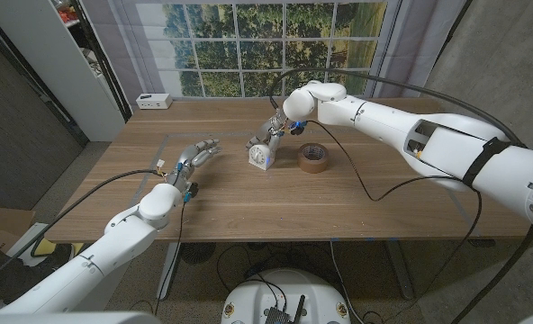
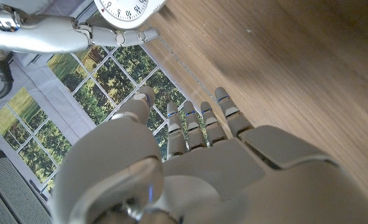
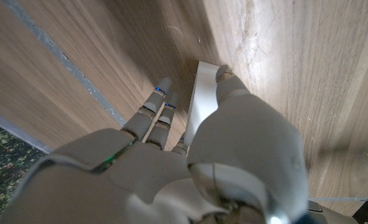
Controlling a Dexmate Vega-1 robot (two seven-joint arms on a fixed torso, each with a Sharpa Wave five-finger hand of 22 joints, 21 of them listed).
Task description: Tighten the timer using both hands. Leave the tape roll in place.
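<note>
Your right robot hand [image 1: 274, 129] is on the timer [image 1: 260, 155], with fingers on both sides of its white body. The timer stands on the counter [image 1: 248, 202], with the tape roll [image 1: 313, 157] just beside it. Your left robot hand [image 1: 197, 155] is near the timer, fingers apart, holding nothing. The timer looks small, light, hard and smooth. Hold its body still and turn the round front gently.

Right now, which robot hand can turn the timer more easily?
Probably the right hand: its fingers already reach the white timer. The left hand is open and apart from it.
</note>
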